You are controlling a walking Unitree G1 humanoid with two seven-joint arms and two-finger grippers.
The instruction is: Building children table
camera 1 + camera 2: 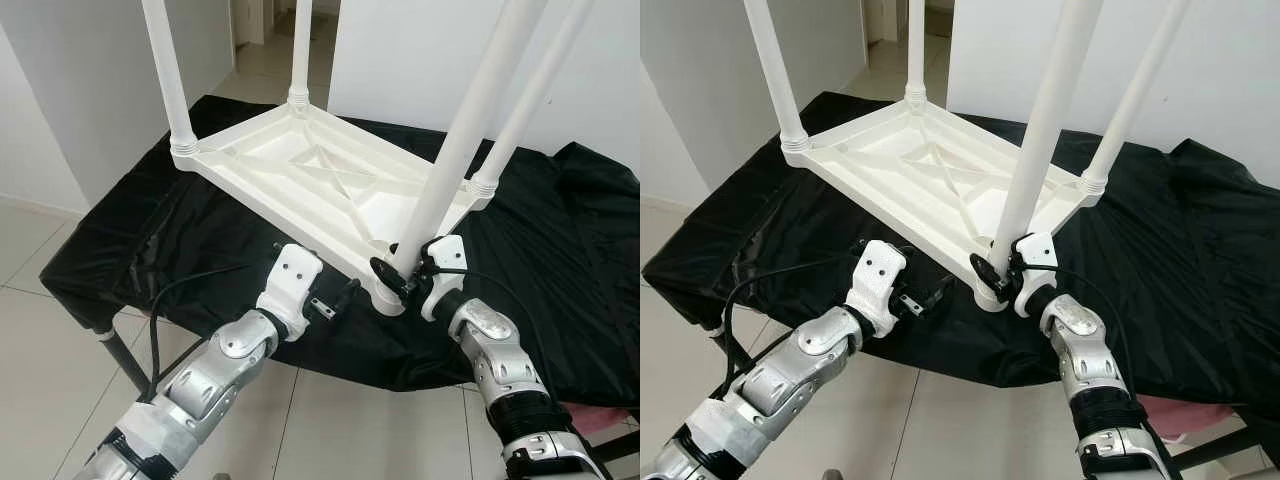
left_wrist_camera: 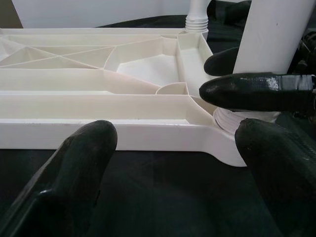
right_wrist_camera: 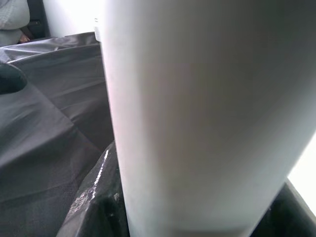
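So the white plastic tabletop is lying upside down on a black cloth (draped over some kind of stand). Three legs stand upright in the far and side corner sockets. The fourth leg is at the near corner, leaning a bit, and the right gripper is clamped around it just above the socket. The left gripper sits just beside the tabletop's near edge, fingers spread apart, holding nothing.
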